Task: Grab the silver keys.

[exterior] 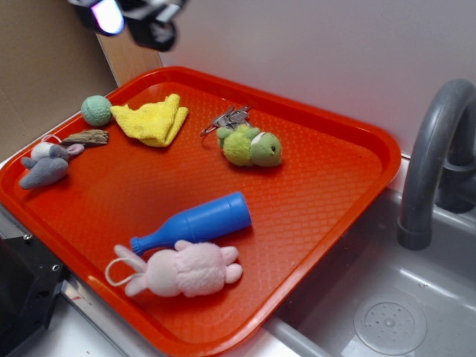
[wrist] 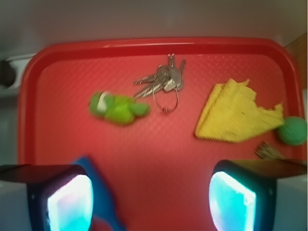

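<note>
A large red tray point(exterior: 327, 216) sat beside a grey sink point(exterior: 387, 312) with a curved grey faucet point(exterior: 435, 156). On the tray lay a pink plush rabbit point(exterior: 186, 269), a blue plastic bottle point(exterior: 195, 223) on its side, a yellow cloth point(exterior: 155, 119), a grey plush mouse point(exterior: 46, 165), a green plush toy point(exterior: 251, 146), a teal ball point(exterior: 96, 110) and a brownish scrap point(exterior: 86, 137). The silver keys point(wrist: 162, 81) lay flat near the tray's far rim, just beside the green plush toy, between it and the yellow cloth. The claw point(wrist: 151, 202) hung high above the tray, well apart from the keys, its two fingers point(wrist: 236, 199) spread wide and holding nothing. In the wrist view the keys lay ahead of the gap between the fingers.
</note>
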`<state>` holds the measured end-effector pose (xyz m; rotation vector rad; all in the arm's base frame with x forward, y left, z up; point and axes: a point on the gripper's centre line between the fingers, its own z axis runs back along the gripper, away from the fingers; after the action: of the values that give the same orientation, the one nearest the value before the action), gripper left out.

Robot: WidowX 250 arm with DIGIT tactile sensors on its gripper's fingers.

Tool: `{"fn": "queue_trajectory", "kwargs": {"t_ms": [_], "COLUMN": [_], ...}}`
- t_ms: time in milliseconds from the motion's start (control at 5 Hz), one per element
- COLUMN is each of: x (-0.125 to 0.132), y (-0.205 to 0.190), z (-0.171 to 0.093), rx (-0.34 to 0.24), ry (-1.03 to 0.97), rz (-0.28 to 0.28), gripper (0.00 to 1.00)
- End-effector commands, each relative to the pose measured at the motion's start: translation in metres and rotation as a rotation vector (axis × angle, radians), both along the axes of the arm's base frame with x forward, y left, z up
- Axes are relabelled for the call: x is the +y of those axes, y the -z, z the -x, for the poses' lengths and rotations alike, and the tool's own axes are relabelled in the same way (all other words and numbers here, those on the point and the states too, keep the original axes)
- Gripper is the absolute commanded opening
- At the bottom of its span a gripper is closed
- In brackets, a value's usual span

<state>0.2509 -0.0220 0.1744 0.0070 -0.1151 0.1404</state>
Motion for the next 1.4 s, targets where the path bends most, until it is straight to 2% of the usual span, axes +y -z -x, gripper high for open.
{"fn": "queue_trajectory", "kwargs": {"t_ms": [0, 200, 400, 800, 1000, 1200], "x": [0.022, 0.029, 0.030, 0.034, 0.033, 0.034], "y": [0.038, 0.073, 0.101, 0.126, 0.132, 0.132], "z": [-0.037, -0.053, -0.065, -0.076, -0.078, -0.079], "rx": [-0.034, 0.040, 0.068, 0.142, 0.159, 0.164], "ry": [-0.132, -0.160, -0.130, -0.179, -0.139, -0.127], "rz": [-0.065, -0.093, -0.072, -0.078, -0.096, -0.083], "gripper": [1.00, 1.00, 1.00, 1.00, 0.00, 0.00]}}
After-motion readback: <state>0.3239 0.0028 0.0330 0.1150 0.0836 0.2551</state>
